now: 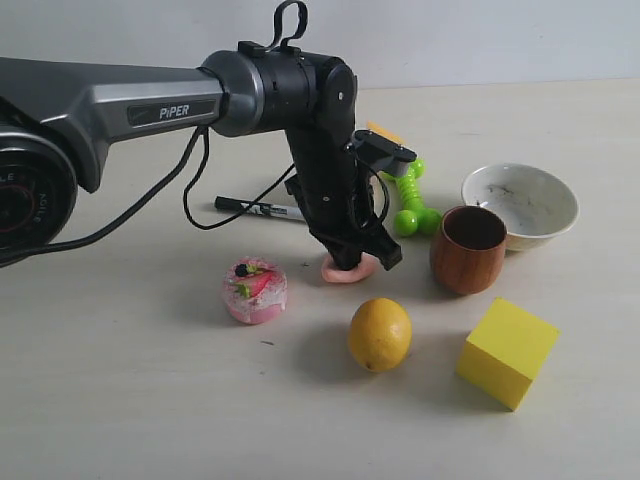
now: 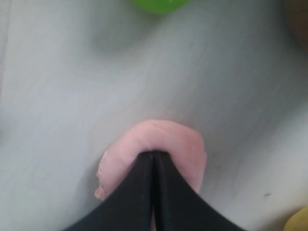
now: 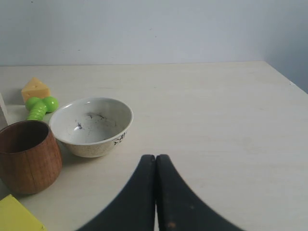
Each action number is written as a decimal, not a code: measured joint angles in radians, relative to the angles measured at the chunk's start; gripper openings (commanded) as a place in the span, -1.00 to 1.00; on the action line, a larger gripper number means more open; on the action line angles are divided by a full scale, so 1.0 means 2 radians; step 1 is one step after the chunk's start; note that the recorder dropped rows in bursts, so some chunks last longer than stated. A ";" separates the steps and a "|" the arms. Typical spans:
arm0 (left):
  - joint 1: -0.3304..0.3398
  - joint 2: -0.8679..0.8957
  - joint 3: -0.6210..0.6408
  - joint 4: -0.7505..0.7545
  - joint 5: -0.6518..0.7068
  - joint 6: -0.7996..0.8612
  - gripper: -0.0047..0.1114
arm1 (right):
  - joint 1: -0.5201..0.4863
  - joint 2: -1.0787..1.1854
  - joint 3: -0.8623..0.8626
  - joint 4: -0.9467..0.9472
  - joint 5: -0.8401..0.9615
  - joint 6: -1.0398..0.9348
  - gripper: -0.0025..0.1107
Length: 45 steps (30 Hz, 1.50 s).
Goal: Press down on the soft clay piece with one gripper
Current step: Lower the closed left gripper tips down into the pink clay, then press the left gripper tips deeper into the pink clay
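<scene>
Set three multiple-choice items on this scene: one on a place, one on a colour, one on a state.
1. Where is the tip of the left end effector?
A. on the soft clay piece
B. raised high in the air
C. out of every view

2. What colour is the cube?
A. green
B. yellow
C. red

3. How do the fingers of the right end effector stand?
A. spread wide
B. shut together, empty
C. shut on an object

Answers:
1. A: the left wrist view shows its shut tips against the pink lump.
2. B: the exterior view shows it plain yellow.
3. B: the right wrist view shows the fingers touching with nothing between them.
</scene>
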 measured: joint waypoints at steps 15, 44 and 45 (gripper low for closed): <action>-0.002 -0.021 0.009 0.011 -0.010 -0.012 -0.92 | 0.000 0.000 0.000 0.000 0.000 0.000 -0.96; -0.004 -0.031 0.019 0.016 -0.020 -0.024 -0.92 | 0.000 0.000 0.000 0.000 0.000 0.000 -0.96; -0.004 -0.032 0.019 0.016 -0.020 -0.024 -0.92 | 0.000 0.000 0.000 0.000 0.000 0.000 -0.96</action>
